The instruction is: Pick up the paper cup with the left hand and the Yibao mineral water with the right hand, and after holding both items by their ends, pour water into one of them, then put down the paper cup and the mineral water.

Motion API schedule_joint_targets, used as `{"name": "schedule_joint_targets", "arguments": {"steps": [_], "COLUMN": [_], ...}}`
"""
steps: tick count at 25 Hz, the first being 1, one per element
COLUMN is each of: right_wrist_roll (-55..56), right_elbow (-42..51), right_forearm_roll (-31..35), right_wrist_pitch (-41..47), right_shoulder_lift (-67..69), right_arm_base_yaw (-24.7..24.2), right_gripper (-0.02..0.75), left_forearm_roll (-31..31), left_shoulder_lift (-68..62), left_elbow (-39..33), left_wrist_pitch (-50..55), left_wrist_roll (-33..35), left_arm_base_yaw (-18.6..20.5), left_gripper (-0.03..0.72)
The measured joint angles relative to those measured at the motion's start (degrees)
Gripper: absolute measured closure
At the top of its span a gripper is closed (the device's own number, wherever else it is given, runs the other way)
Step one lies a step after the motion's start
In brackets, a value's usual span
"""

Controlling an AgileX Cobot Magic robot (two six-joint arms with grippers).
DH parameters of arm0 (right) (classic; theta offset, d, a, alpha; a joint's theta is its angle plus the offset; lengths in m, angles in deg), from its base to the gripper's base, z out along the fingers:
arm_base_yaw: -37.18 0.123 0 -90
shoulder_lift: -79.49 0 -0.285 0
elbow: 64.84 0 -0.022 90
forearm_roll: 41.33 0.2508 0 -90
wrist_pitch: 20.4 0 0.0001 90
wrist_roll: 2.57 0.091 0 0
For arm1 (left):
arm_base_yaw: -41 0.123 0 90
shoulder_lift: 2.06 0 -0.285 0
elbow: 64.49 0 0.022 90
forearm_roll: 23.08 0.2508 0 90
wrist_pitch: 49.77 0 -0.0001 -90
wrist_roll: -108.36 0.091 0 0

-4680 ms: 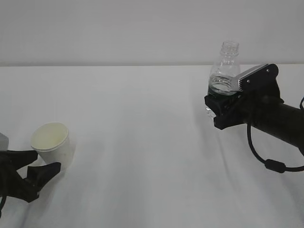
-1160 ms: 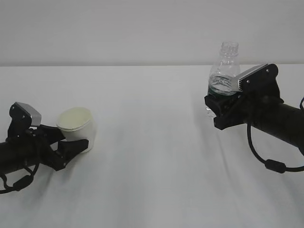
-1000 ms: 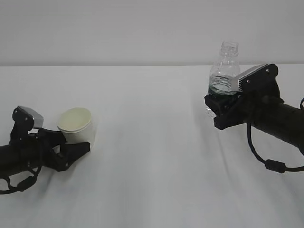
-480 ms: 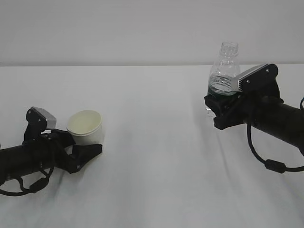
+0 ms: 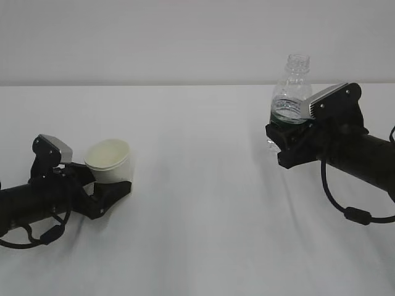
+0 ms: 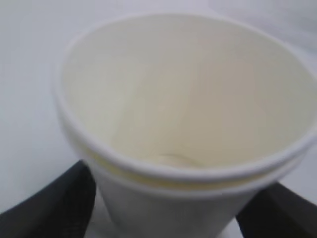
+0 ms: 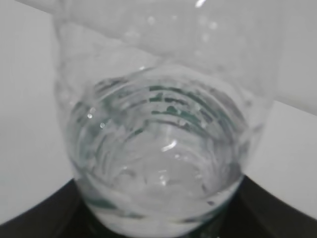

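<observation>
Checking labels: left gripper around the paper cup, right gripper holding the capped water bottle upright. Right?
One error: the Yibao mineral water has no cap; the exterior view shows its open neck. The rest holds: the right hand holds it upright, and the left hand is around the paper cup.

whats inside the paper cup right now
Nothing visible: the paper cup shows only its bare cream inside and bottom in the left wrist view. Its lower outer wall is hidden between the left gripper's fingers.

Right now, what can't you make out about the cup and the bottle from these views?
- Paper cup base: hidden by the left end effector in the exterior view, cut off by the bottom edge in the left wrist view.
- Yibao mineral water label print: covered by the right end effector, blurred in the right wrist view.
- Bottle base: hidden in both views.
</observation>
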Motion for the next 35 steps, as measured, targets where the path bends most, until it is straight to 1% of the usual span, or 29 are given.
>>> {"name": "schedule_joint_targets", "arguments": {"steps": [7, 13, 29, 35], "right_wrist_roll": [0.0, -0.2, -0.3, -0.3], "right_elbow": [0.0, 0.0, 0.0, 0.0], "right_forearm_roll": [0.0, 0.0, 0.3, 0.3], "right_wrist_pitch": [0.0, 0.0, 0.0, 0.0], "right_shoulder_lift": [0.0, 0.0, 0.0, 0.0], "right_arm_base_yaw": [0.0, 0.0, 0.0, 0.0], "right_gripper": [0.286, 0.286, 0.286, 0.286], "left_forearm_roll": [0.4, 2.0, 1.9, 1.8], "left_shoulder_lift": [0.0, 1.1, 1.8, 1.8], "left_elbow": [0.8, 0.8, 0.8, 0.8], "left_wrist_pitch": [0.0, 0.1, 0.1, 0.1], "left_wrist_roll": [0.0, 0.0, -0.3, -0.4], "left_arm_base_yaw": [0.0, 0.0, 0.0, 0.0], "left_gripper": [0.088, 0.095, 0.096, 0.137]}}
